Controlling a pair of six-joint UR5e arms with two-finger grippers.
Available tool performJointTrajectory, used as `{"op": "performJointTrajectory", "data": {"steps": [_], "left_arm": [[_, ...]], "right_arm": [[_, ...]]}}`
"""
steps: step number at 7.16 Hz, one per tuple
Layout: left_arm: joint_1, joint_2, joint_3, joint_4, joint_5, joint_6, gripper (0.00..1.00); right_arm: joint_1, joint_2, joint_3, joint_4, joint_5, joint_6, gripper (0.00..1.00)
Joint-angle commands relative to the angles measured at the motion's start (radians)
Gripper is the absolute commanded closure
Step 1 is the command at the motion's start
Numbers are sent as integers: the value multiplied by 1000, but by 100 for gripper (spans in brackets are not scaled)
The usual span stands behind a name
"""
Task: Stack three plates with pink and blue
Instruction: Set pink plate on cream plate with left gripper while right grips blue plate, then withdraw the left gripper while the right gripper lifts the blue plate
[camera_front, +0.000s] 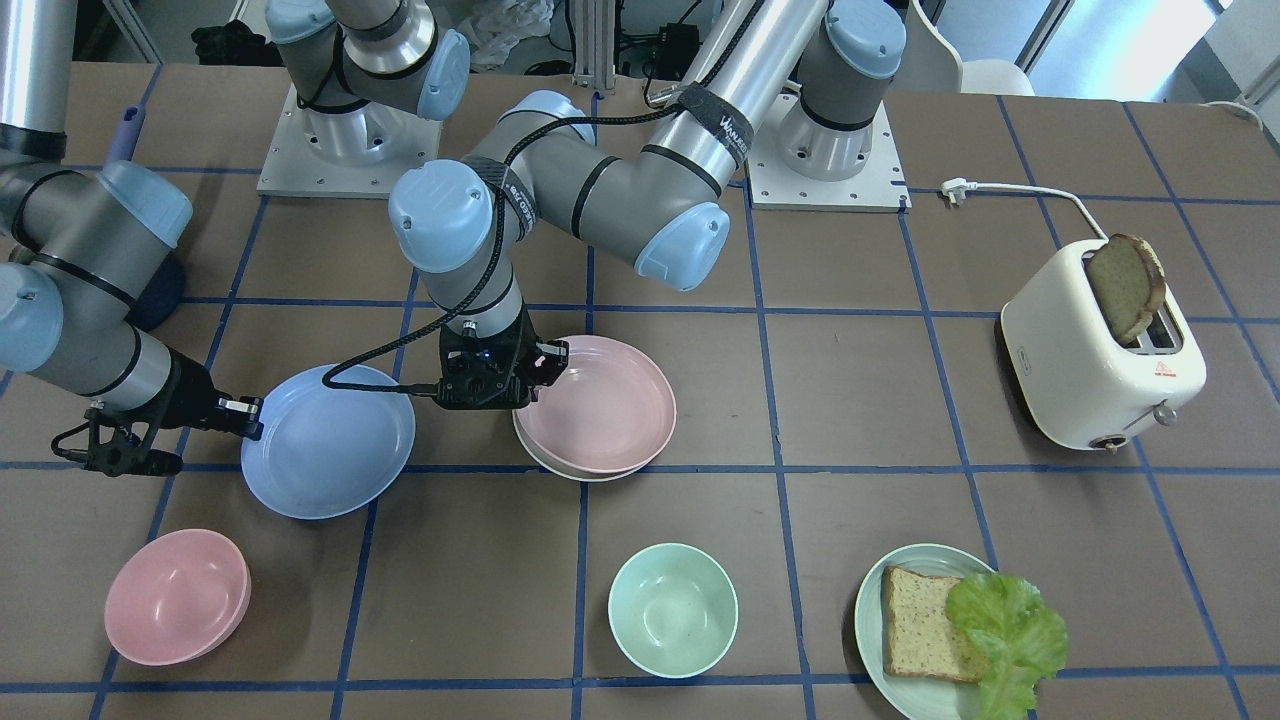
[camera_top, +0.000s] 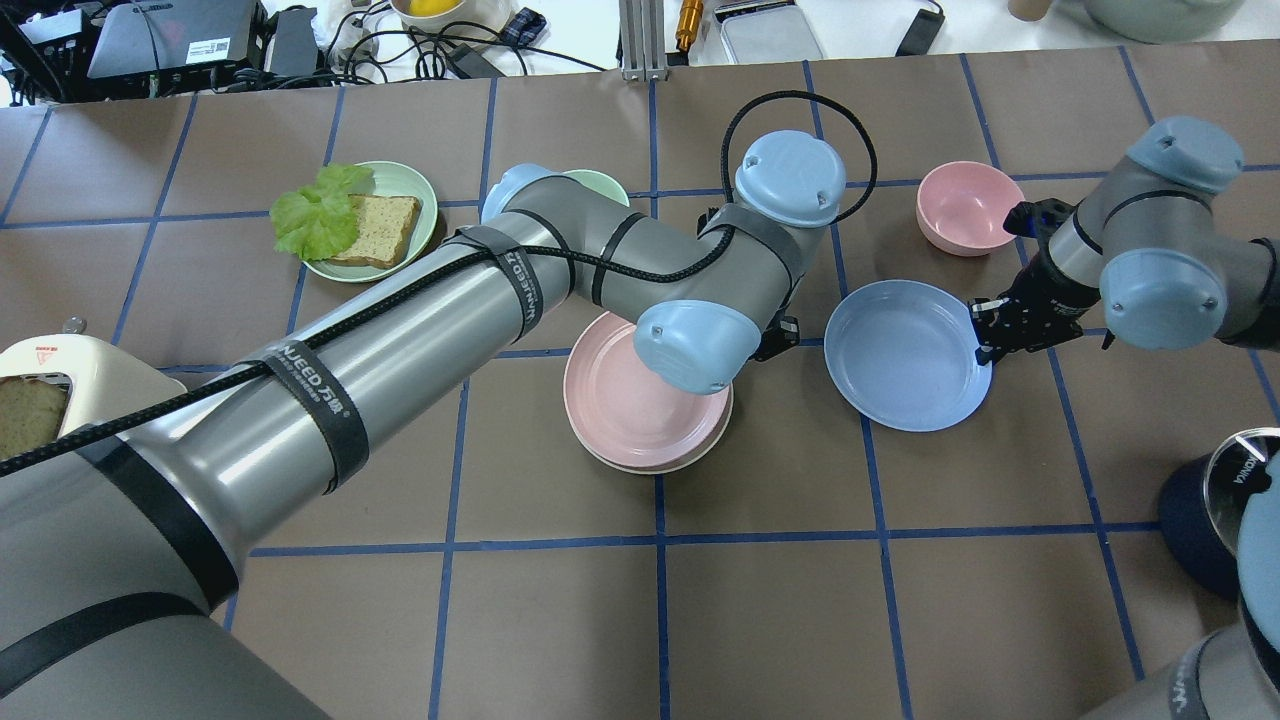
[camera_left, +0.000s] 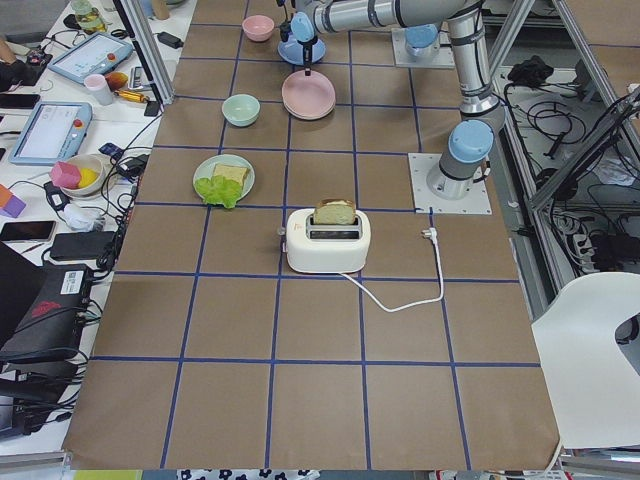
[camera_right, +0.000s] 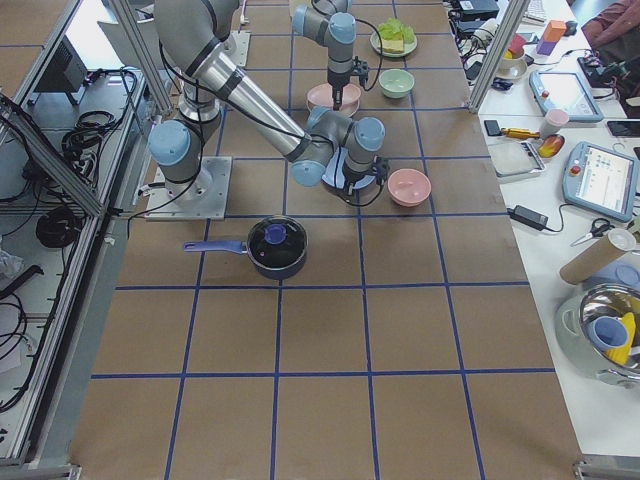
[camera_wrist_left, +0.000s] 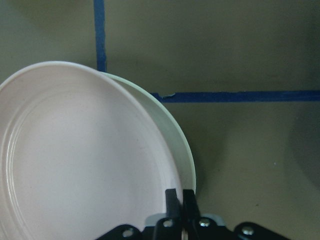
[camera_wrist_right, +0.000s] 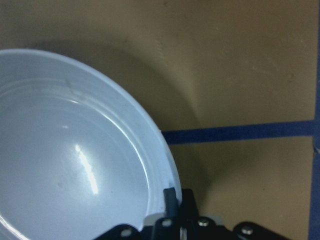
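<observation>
- A cream-white plastic toaster (camera_front: 1100, 365) stands upright with a brown bread slice (camera_front: 1127, 287) sticking out of its slot; its white power cord (camera_front: 1020, 188) lies unplugged on the brown table (camera_front: 850, 400).
- A deep pink bowl (camera_front: 175, 597).
- A mint-green bowl (camera_front: 672, 610).
- A mint-green plate (camera_front: 900, 690) carrying a bread slice (camera_front: 925, 625) and a green lettuce leaf (camera_front: 1005, 630).
- A lidded dark-blue saucepan (camera_right: 278, 245).

The pink plate (camera_top: 640, 410) was pictured stacked on the cream-white plate (camera_top: 655, 467), whose rim showed beneath it, the left gripper (camera_top: 778, 338) largely hidden under its wrist. The blue plate (camera_top: 900, 355) was met at its rim by the right gripper (camera_top: 985, 335), near a pink bowl (camera_top: 965, 205).
</observation>
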Motion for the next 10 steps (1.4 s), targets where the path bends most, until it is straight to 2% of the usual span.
{"op": "performJointTrajectory", "data": {"steps": [1, 4, 5, 6, 8, 10], "left_arm": [[19, 30, 11, 2, 10, 6, 0], [161, 100, 59, -15, -2, 89, 0], [213, 138, 62, -36, -54, 106, 0], [279, 196, 61, -90, -91, 177, 0], [407, 298, 59, -133, -215, 276, 0], [462, 414, 60, -245, -198, 308, 0]], "right_arm": [[13, -3, -46, 27, 8, -3, 100], [32, -3, -210, 229, 8, -3, 100], [65, -6, -255, 240, -2, 0, 100], [105, -21, -292, 304, -5, 8, 100], [194, -52, -313, 325, -5, 149, 100], [320, -90, -315, 326, -7, 323, 100]]}}
